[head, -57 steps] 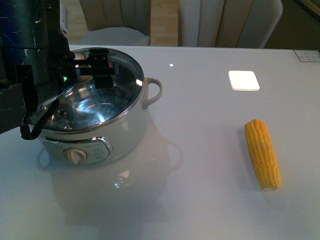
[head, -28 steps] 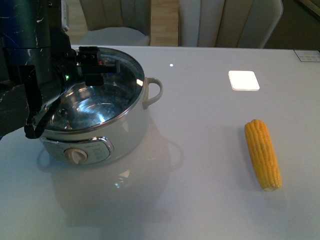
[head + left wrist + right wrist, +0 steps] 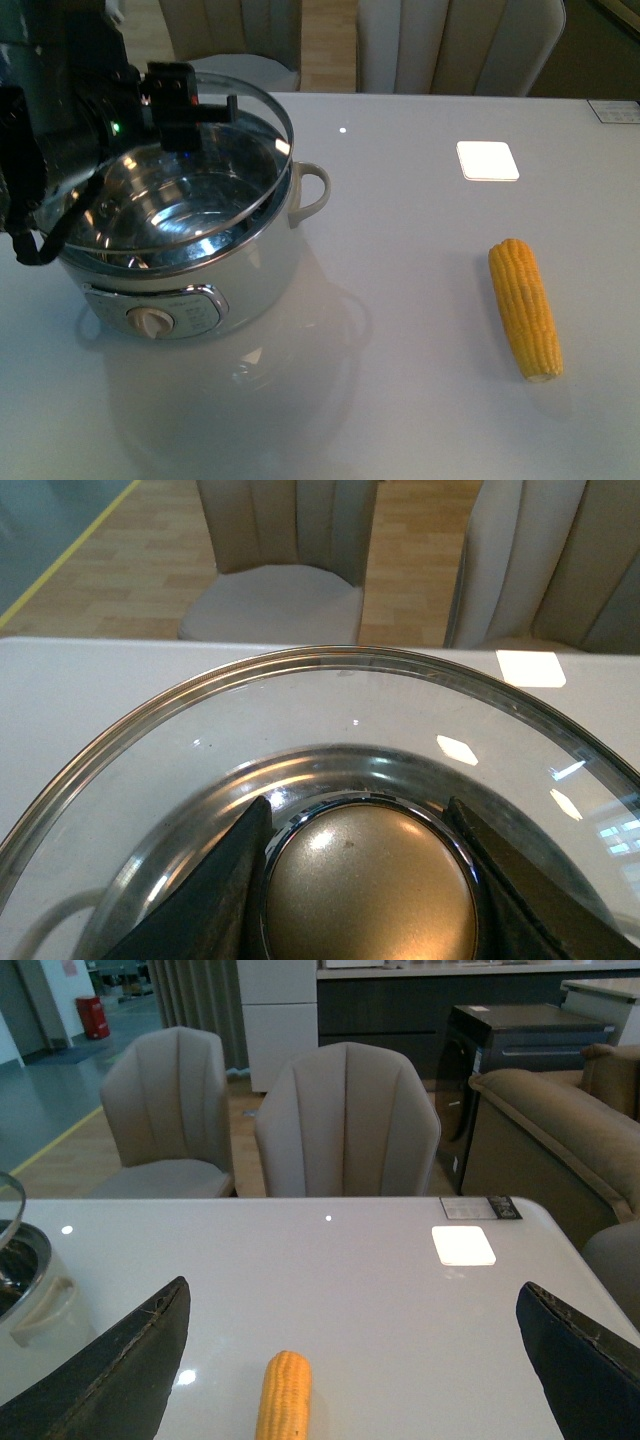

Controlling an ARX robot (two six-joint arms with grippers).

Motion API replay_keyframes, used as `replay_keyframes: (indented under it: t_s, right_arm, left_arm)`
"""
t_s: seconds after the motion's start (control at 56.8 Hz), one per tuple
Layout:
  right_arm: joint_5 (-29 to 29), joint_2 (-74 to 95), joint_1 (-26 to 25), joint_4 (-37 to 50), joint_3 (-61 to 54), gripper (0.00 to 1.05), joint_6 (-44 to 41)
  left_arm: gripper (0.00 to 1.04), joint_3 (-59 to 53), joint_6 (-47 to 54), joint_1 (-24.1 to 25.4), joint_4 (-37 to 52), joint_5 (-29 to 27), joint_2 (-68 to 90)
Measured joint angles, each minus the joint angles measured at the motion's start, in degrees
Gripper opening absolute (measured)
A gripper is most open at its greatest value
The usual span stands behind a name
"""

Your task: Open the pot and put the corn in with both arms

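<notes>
Clamping the knob (image 3: 370, 895) of the glass lid (image 3: 300, 710), the left fingers (image 3: 225, 880) hold it tilted above the pot (image 3: 250, 280). The corn (image 3: 525, 305) lies on the desk (image 3: 400, 380) at the pot's three o'clock, well apart. The right fingers (image 3: 110, 1370) spread wide, empty.

Glossy black, blocky left arm (image 3: 55, 110) with a looping black cable (image 3: 20, 255) and a small green light (image 3: 115, 128)

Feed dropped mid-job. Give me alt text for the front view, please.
The left claw holds the glass lid tilted above the cream pot at the left of the white table. A corn cob lies alone at right, well apart from the pot. Pale chairs stand behind.
</notes>
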Motion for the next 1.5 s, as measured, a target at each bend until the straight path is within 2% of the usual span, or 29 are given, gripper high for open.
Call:
replay_keyframes:
  t_s: [0.088, 0.317, 0.563, 0.669, 0.792, 1.021, 1.496]
  right_arm:
    - [0.0, 0.0, 0.0, 0.0, 0.0, 0.96, 0.0]
    - [0.0, 0.0, 0.0, 0.0, 0.0, 0.96, 0.0]
    - [0.0, 0.0, 0.0, 0.0, 0.0, 0.96, 0.0]
    - [0.0, 0.0, 0.0, 0.0, 0.0, 0.96, 0.0]
    - [0.0, 0.0, 0.0, 0.0, 0.0, 0.96, 0.0]
    - [0.0, 0.0, 0.0, 0.0, 0.0, 0.96, 0.0]
    - [0.0, 0.0, 0.0, 0.0, 0.0, 0.96, 0.0]
  left_arm:
    - [0.44, -0.1, 0.2, 1.7, -1.0, 0.2, -2.8]
    - [0.44, -4.0, 2.1, 11.6, 1.2, 4.2, -8.2]
    - [0.44, -9.1, 4.7, 28.9, 9.2, 9.9, -6.0]
    - [0.44, -9.8, 6.5, 37.5, 17.1, 12.3, 1.1]
    - [0.44, -9.6, 7.7, 42.1, 23.8, 14.5, 10.1]
    - [0.44, -5.0, 8.1, 44.9, 27.8, 17.0, 24.1]
    - [0.44, 8.3, 7.4, 45.1, 28.8, 20.2, 40.0]
